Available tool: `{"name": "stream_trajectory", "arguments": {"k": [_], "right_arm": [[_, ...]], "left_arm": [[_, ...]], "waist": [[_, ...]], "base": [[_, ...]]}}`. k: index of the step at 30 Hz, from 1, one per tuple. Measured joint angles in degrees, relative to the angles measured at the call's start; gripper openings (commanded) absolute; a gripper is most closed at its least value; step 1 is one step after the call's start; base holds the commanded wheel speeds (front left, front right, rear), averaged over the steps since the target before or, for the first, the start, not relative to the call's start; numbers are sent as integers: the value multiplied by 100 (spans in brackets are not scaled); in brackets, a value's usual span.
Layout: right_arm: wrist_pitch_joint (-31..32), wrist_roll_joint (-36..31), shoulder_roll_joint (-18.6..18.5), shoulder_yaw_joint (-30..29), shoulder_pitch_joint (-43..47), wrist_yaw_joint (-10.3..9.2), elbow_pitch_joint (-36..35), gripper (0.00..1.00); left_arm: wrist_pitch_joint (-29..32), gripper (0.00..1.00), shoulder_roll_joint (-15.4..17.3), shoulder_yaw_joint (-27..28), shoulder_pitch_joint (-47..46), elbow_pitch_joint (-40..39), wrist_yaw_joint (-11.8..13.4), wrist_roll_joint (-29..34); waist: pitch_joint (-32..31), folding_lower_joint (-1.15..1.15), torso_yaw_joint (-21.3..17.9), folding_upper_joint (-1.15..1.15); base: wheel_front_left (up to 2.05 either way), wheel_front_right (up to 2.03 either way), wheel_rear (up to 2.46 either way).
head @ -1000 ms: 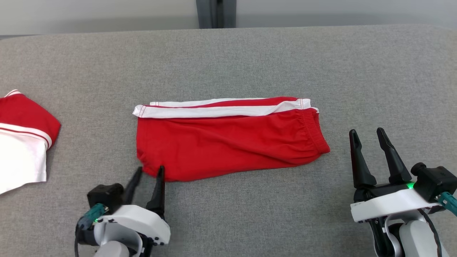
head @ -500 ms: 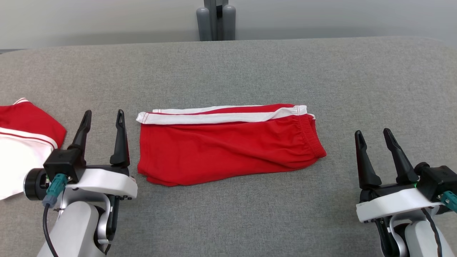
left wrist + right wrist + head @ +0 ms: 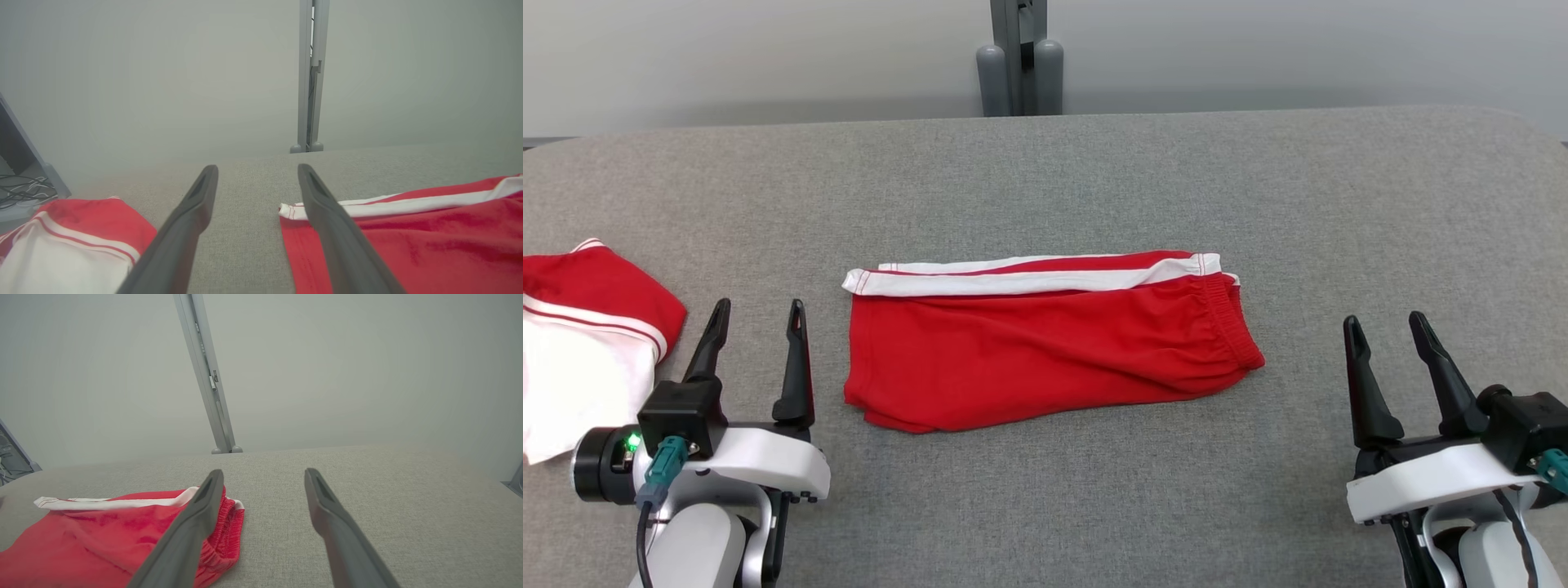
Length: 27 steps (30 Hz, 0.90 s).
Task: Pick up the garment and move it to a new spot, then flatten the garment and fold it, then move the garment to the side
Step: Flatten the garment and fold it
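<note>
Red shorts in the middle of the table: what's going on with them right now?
Nothing grips them now. The red shorts lie folded on the grey table, white stripe along the far edge. The left gripper and the right gripper stand open and empty on either side, clear of the cloth. Another red and white garment lies at the robot's far left. The move aside looks not yet begun.

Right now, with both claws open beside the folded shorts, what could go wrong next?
1. The red shorts lie folded in layers; a pinch by the left claw or right claw catching only the top layer could undo the fold.
2. The red-and-white garment lies near the left claw; sliding the shorts that way might snag it.
</note>
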Motion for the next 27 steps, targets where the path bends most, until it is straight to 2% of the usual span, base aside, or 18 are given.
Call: {"name": "stream_trajectory", "arguments": {"k": [10, 17, 23, 27], "right_arm": [[129, -146, 0, -36, -4, 0, -78, 100], [385, -357, -4, 45, -180, 0, -111, 100], [583, -386, 5, 303, -386, 0, 263, 100], [602, -367, 8, 158, -471, 1, 662, 100]], "left_arm": [[78, 100, 3, -71, 64, -165, 57, -8], [91, 100, -105, -229, -89, -168, 19, -7], [20, 100, -271, -388, -265, -19, -122, -8], [-19, 100, -332, -437, -330, 101, -183, -9]], "waist": [[18, 0, 85, 0], [128, 0, 325, 0], [284, 0, 643, 0], [407, 0, 810, 0]], "base": [[0, 0, 0], [0, 0, 0], [0, 0, 0], [0, 0, 0]]}}
